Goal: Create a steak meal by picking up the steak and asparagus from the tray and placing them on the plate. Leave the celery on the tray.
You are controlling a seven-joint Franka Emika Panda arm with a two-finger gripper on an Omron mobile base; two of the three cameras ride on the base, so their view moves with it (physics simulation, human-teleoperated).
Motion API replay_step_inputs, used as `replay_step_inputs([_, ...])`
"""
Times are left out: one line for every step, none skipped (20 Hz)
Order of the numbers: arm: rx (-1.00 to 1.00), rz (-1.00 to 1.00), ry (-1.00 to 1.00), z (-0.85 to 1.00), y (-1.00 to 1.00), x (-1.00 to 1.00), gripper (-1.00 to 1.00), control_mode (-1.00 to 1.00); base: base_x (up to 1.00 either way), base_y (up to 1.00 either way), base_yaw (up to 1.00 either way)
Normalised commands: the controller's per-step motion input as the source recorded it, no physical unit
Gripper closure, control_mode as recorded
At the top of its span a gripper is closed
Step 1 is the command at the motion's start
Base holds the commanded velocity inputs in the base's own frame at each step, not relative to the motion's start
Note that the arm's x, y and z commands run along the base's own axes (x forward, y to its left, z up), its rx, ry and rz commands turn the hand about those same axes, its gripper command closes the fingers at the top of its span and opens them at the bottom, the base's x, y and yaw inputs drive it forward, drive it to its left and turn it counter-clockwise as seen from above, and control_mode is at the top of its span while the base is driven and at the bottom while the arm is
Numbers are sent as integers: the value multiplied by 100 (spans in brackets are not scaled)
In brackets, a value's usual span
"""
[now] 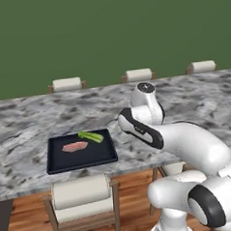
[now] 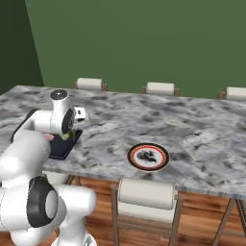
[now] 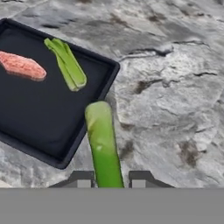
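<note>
— Two fingertips [image 3: 81, 178] of the gripper [image 3: 109, 179] are pinched on what?
— The asparagus [image 3: 103, 140] is clamped between them, over the tray's [image 3: 111, 72] rim and the counter [image 3: 175, 87].
— What is seen on the tray?
— In the hand view, the celery [image 3: 68, 63] is seen at eleven o'clock from the stalk, the steak [image 3: 22, 65] at ten. The plate [image 2: 130, 157] is set well apart.

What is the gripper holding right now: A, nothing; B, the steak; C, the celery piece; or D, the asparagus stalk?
D: the asparagus sticks out from between the finger tips of the gripper, while the steak and the celery lie on the tray.
</note>
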Motion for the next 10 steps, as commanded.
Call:
replay_step_inputs([-11, -11, 4, 0, -100, 0, 100, -100, 0, 0, 0])
replay_step_inputs([-11, -10, 4, 0, -100, 0, 100, -100, 0, 0, 0])
replay_step_inputs([-11, -10, 4, 0, -100, 0, 100, -100, 0, 0, 0])
replay_step_inputs([-11, -11, 4, 0, -100, 0, 100, -100, 0, 0, 0])
replay_step_inputs([-11, -11, 5, 0, -100, 0, 100, -100, 0, 0, 0])
replay_step_inputs([-11, -11, 6, 0, -100, 0, 100, -100, 0, 0, 0])
replay_step_inputs([-10, -12, 7, 0, -100, 0, 100, -100, 0, 0, 0])
replay_step_inputs([-10, -12, 8, 0, -100, 0, 100, -100, 0, 0, 0])
replay_step_inputs([-10, -12, 7, 0, -100, 0, 100, -100, 0, 0, 0])
replay_step_inputs([-9, -12, 8, 0, -100, 0, 100, -100, 0, 0, 0])
